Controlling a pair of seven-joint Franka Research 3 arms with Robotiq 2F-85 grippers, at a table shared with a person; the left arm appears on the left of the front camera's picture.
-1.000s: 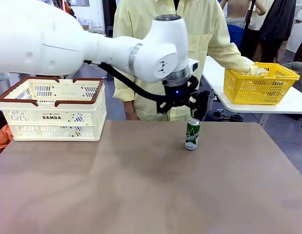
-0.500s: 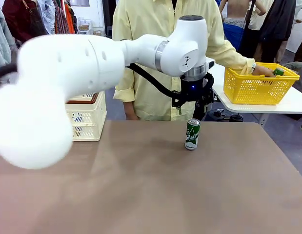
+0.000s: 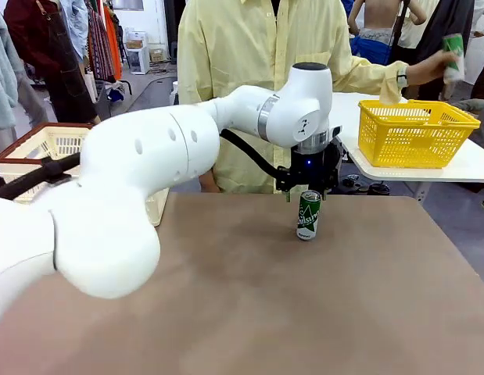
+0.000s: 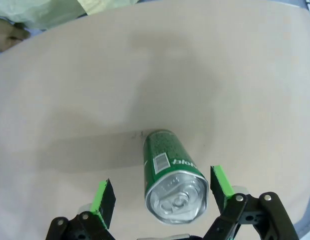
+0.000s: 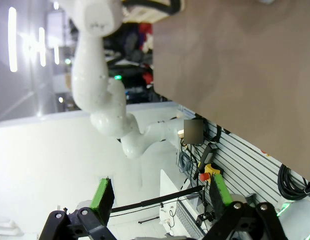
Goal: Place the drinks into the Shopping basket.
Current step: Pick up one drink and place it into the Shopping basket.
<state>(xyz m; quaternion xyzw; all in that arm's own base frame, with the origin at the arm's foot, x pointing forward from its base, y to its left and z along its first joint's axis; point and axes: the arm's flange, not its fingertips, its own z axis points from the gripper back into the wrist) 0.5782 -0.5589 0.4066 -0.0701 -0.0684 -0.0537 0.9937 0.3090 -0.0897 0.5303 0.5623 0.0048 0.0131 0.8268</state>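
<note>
One green drink can (image 3: 308,215) with white lettering stands upright on the brown table (image 3: 249,312), right of centre. My left gripper (image 3: 308,186) hangs just above its silver top, open. From the left wrist the can (image 4: 170,170) rises between the two green pads (image 4: 102,197), which stand apart from it on both sides of my left gripper (image 4: 162,192). The person's hand holds a second green can (image 3: 453,48) up at the far right. My left arm hides most of the cream Shopping basket (image 3: 38,144) at the far left. My right gripper (image 5: 160,192) is open and holds nothing.
A yellow mesh basket (image 3: 414,133) sits on a white side table (image 3: 453,168) at the far right. The person in a yellow shirt (image 3: 249,62) stands behind the table. My left arm's bulky links (image 3: 140,180) span the table's left half.
My left arm has swung right and lowered its gripper over the green can. The person's hand has lifted a green can out of the yellow basket.
</note>
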